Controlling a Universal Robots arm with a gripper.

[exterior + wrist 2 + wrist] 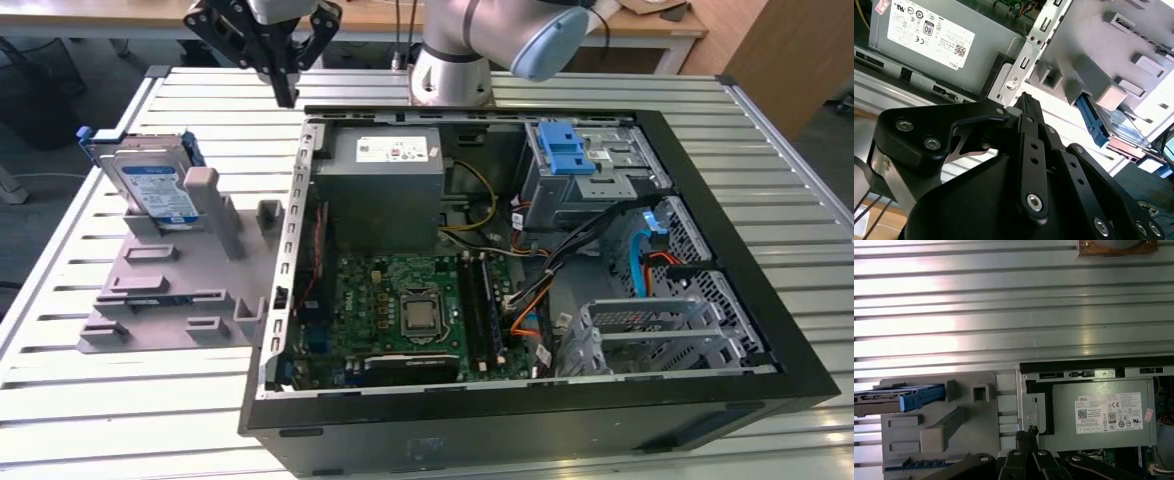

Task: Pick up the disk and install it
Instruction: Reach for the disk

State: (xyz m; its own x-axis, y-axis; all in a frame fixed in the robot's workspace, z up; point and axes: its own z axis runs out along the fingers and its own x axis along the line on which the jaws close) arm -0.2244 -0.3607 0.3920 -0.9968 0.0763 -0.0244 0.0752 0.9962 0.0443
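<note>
In the exterior view the disk (pixel 151 187) stands on edge in a grey holder (pixel 174 290) on the bench (pixel 134 420), probably for easy gripping. In the second wrist view the claw (pixel 1026 102) is pinched together (empty). In the first wrist view the disk (pixel 889 399) lies apart from it.
</note>
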